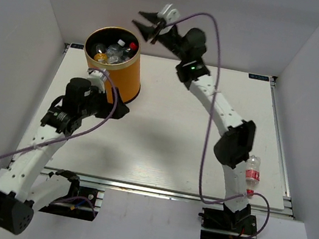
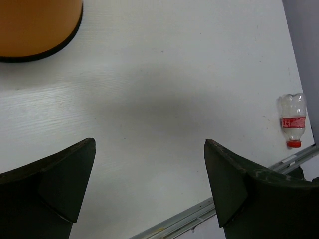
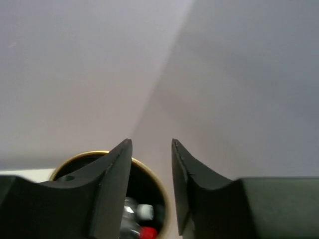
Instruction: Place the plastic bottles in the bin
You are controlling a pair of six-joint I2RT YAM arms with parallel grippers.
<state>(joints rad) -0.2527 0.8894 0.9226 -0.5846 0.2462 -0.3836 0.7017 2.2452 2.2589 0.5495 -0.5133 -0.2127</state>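
The orange-yellow bin (image 1: 121,72) stands at the table's back left with several plastic bottles (image 1: 115,50) lying inside it. One red-labelled bottle (image 1: 252,174) lies on the table near the right edge, beside my right arm; it also shows in the left wrist view (image 2: 292,121). My right gripper (image 1: 143,21) is open and empty, raised just right of the bin's rim (image 3: 149,177), above the bin's height. My left gripper (image 1: 121,110) is open and empty, raised well above the table in front of the bin (image 2: 35,25).
White walls close in the table at the back and both sides. An aluminium rail (image 1: 159,191) runs along the table's front edge, also in the left wrist view (image 2: 199,216). A purple cable (image 1: 211,104) loops along the right arm.
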